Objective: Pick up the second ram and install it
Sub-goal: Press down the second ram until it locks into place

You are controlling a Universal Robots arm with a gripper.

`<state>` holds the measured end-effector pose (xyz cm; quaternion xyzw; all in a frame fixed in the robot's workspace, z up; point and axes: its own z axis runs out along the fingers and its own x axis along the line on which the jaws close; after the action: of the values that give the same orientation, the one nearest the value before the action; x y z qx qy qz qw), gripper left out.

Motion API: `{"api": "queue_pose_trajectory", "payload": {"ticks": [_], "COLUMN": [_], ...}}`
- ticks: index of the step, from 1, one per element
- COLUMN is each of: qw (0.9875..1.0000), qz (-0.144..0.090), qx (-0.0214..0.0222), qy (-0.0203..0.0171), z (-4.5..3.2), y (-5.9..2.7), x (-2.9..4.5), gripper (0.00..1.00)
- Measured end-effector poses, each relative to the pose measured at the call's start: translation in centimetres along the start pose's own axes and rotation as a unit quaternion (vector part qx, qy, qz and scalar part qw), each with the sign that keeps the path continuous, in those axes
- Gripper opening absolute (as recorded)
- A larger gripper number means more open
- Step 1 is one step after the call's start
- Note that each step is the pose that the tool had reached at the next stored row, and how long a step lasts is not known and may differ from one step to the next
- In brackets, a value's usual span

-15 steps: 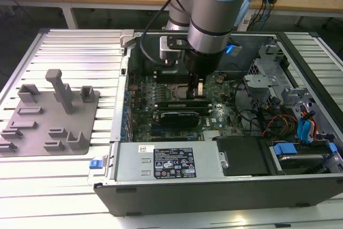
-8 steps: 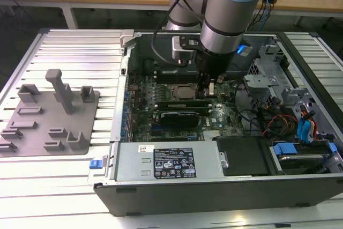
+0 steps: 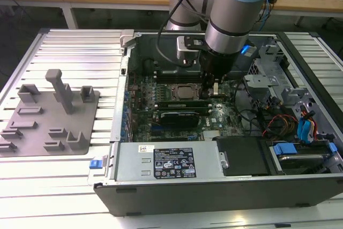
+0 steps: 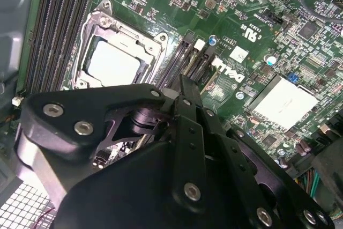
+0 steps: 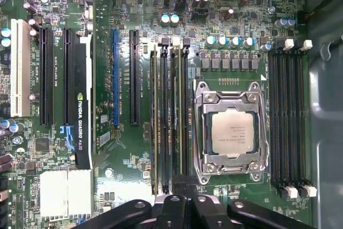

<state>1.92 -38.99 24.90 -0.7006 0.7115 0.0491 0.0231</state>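
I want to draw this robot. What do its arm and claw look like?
The arm is a thick silver-grey tube with a pale blue cap at its joint. Black cables run down beside it. A small white-and-black box sits at the wrist. The claw is black, built from flat linked bars dotted with shiny silver screws.

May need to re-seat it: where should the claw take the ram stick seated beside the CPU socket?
Probably its long top edge, from straight above, closing across the thin faces: the ram stick stands on edge in its slot, CPU socket close alongside.
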Motion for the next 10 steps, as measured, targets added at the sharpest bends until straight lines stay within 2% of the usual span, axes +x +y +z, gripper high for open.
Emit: {"api": "queue_pose_trajectory", "payload": {"ticks": [10], "qw": [1.0], "qz": [0.0], "qx": [0.0], "qy": [-0.0002], "z": [0.46], "y": [-0.06], "x": [0.04], "gripper": [0.08]}}
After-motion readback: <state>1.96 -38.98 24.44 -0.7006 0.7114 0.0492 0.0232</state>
